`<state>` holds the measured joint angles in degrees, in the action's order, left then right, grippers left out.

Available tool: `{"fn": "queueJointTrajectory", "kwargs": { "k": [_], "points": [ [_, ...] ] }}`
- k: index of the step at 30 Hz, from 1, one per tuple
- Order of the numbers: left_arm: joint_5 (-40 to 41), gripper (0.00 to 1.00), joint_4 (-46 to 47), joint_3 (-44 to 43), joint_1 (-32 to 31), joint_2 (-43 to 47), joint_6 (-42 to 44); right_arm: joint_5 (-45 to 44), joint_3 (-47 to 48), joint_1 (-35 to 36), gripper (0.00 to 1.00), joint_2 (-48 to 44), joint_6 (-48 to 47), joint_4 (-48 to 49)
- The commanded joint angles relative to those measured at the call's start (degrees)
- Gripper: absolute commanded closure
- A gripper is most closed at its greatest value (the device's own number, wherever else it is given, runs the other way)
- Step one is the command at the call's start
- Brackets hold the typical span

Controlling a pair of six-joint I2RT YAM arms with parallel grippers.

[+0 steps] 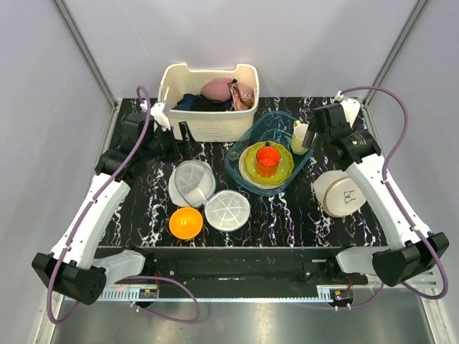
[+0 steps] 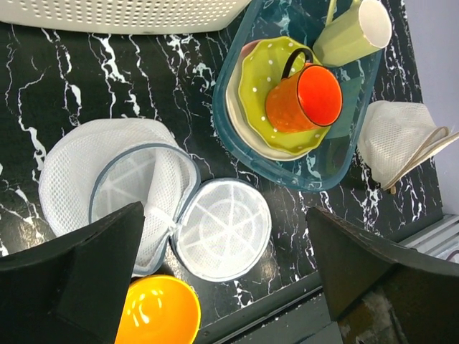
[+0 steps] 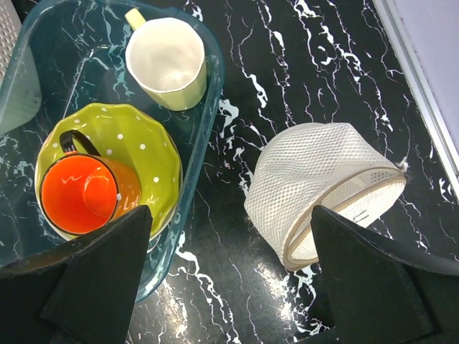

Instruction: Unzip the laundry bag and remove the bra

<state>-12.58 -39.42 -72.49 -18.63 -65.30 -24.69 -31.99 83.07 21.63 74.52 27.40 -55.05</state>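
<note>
Left tool (image 2: 224, 211) and right tool (image 3: 229, 215) both gape wide, empty; laundry bag (image 3: 315, 172) sits tilted, centre-right; steady its dome first, then search the rim for the puller.

Laundry bag (image 3: 308, 172) cream mesh cloth; tray (image 3: 86, 79) glossy translucent plastic; table (image 3: 323, 64) glossy marbled

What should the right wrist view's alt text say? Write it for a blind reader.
A cream mesh laundry bag rests on its side on a black marbled table, clear of the open right gripper, whose dark fingers fill the bottom corners. To its left, a teal tray holds a pale mug, a green dotted dish and an orange mug.
</note>
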Motion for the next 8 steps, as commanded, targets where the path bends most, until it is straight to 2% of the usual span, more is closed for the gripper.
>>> {"fn": "queueJointTrajectory", "kwargs": {
  "k": [1,8],
  "points": [
    [2.12,0.01,-0.48,-1.78,0.18,0.61,1.57,2.63,1.4,-0.09,0.0,-1.92,-0.59,1.78],
    [1.07,0.01,-0.48,-2.57,0.18,-0.18,1.75,2.98,-3.7,-0.09,0.0,-5.88,1.34,2.67]
  ]
}}
